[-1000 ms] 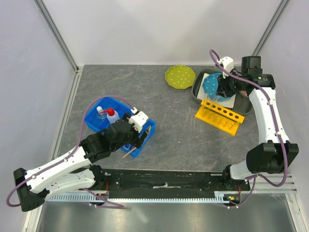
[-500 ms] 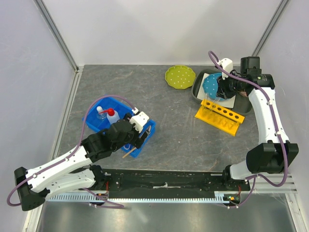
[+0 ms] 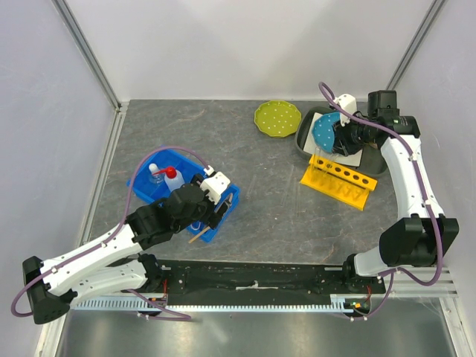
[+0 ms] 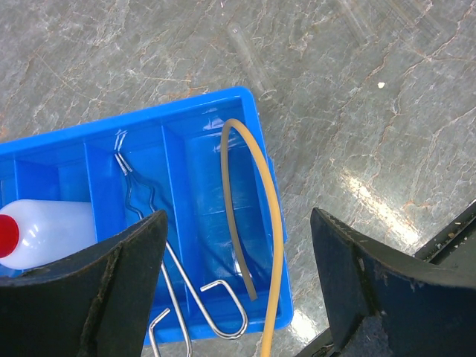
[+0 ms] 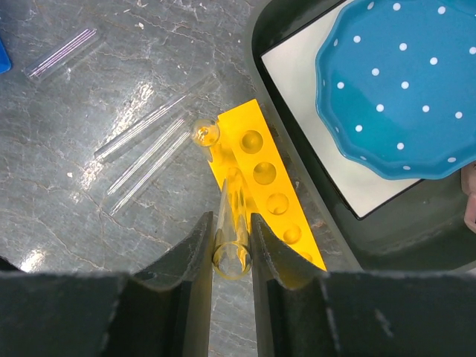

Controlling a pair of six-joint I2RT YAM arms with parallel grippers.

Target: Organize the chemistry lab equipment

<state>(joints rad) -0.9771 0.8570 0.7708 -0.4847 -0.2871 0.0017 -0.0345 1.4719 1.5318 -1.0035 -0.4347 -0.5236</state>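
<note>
The tabletop (image 4: pixel 387 149) looks like grey veined stone, smooth, with soft glare patches. The blue tray (image 4: pixel 223 104) is glossy moulded plastic. In it the tongs (image 4: pixel 178 275) are bright bare metal wire, the tan tube (image 4: pixel 277 223) is dull matt rubber, and the squeeze bottle (image 4: pixel 52 230) is cloudy plastic with a shiny red cap. The loose tubes (image 5: pixel 149 137) and the held tube (image 5: pixel 230 223) are clear, glinting glass. The yellow rack (image 5: pixel 242 119) is smooth plastic, and the dotted plate (image 5: pixel 401 89) is glossy. The left gripper (image 4: pixel 238 230) has dark, matt, faintly grainy fingers (image 4: pixel 89 297).
</note>
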